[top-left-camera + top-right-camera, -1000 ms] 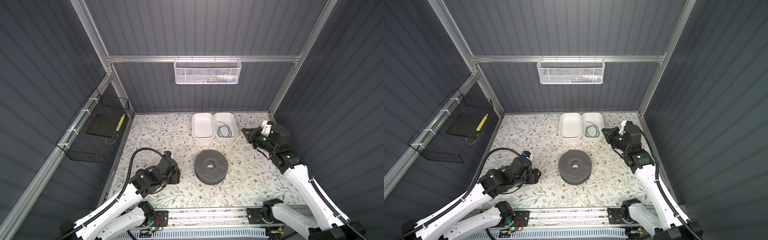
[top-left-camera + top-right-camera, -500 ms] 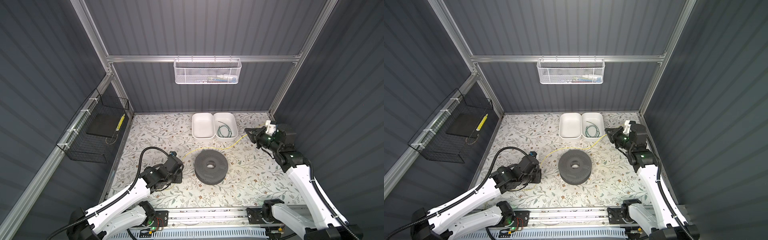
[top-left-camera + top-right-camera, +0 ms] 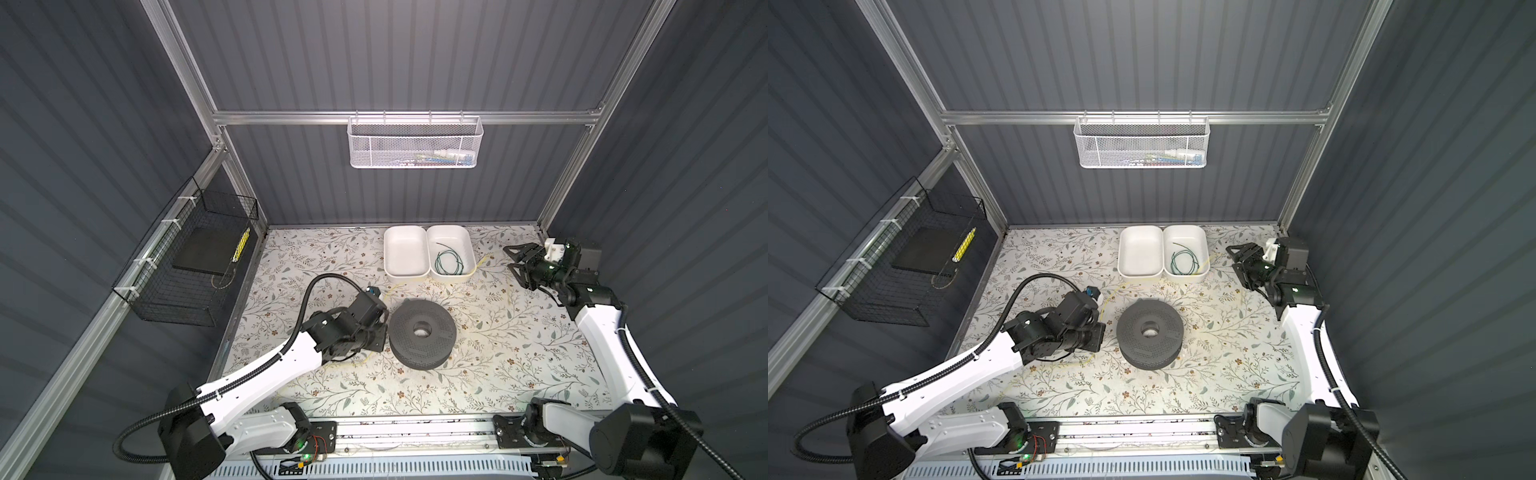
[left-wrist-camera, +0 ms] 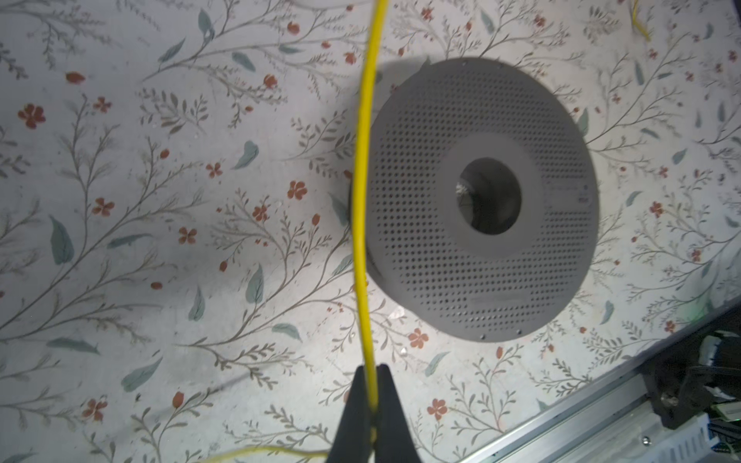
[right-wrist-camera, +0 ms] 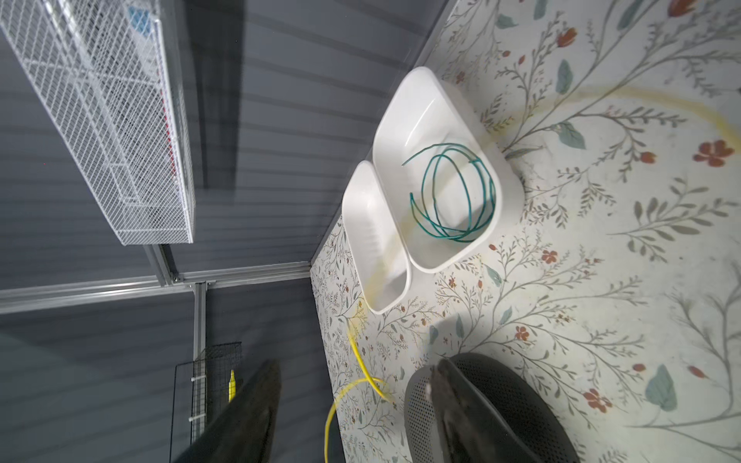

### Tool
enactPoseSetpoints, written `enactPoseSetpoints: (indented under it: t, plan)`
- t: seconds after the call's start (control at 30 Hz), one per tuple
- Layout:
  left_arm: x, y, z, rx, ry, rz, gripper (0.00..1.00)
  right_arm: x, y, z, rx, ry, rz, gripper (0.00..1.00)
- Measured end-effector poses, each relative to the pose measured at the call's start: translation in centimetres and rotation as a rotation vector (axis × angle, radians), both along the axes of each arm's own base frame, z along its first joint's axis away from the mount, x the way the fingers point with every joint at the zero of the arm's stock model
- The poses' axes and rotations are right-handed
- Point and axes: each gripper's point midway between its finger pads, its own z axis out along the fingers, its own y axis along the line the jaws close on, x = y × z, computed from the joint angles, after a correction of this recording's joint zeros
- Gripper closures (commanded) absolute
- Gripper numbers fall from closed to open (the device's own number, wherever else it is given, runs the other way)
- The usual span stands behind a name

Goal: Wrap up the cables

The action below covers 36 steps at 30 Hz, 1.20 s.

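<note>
The left arm is stretched low over the floral table from the near-left corner, with its wrist bent down just beside the left rim of the dark perforated spool. The left gripper is seen in the left wrist view with its fingers pressed together on the yellow cable, which is pinched between the tips. The right arm is raised along the right wall, and the right gripper is pointed toward the two white trays with its fingers spread apart and nothing between them. Open table is left between the spool and the right arm, and in front of the spool up to the metal rail at the near edge. The trays are set side by side against the back edge, well apart from the spool. From the pinch, the yellow cable is run loosely past the spool's rim, close to it or perhaps touching it, which cannot be told. A slack length is trailed on the table below the gripper. Near the trays it is smeared in the right wrist view, so its course there can only be guessed as a loose curve. The green cable is lain coiled in loose loops inside the right-hand tray.
</note>
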Motion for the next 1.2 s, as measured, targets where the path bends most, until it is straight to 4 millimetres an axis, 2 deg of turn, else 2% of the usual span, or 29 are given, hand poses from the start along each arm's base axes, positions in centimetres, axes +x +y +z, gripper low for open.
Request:
enactPoseSetpoints:
  t: [0.13,0.37,0.53,0.63,0.73,0.8,1.0,1.07,1.2]
  plan:
    - [1.7,-1.9,2.4,-0.028,-0.047,-0.008,1.0,-2.3,0.3,0.0,-0.033,-0.021,0.021,0.2]
    - [4.1,-4.8,5.3,-0.061,-0.101,-0.035,1.0,-5.9,1.2,0.7,-0.055,-0.047,0.078,0.2]
    - [5.4,-7.2,7.3,-0.097,-0.124,-0.072,1.0,-9.8,2.8,4.0,-0.074,-0.159,0.117,0.33]
    - [5.9,-8.9,9.0,-0.14,-0.141,-0.1,1.0,-12.3,5.2,6.1,-0.074,-0.25,0.191,0.47]
    - [6.2,-10.8,10.5,-0.181,-0.148,-0.129,1.0,-14.3,8.6,7.1,-0.073,-0.351,0.316,0.51]
    - [6.5,-12.0,11.2,-0.201,-0.152,-0.144,1.0,-14.8,11.0,6.0,-0.095,-0.381,0.406,0.52]
    - [7.5,-14.5,12.5,-0.229,-0.157,-0.177,1.0,-13.9,16.7,-0.5,-0.288,-0.378,0.594,0.42]
    - [7.5,-14.6,12.8,-0.232,-0.157,-0.18,1.0,-13.3,18.2,-2.1,-0.34,-0.39,0.631,0.42]
    - [7.5,-14.7,13.7,-0.244,-0.164,-0.183,1.0,-11.6,19.4,-3.4,-0.404,-0.412,0.626,0.42]
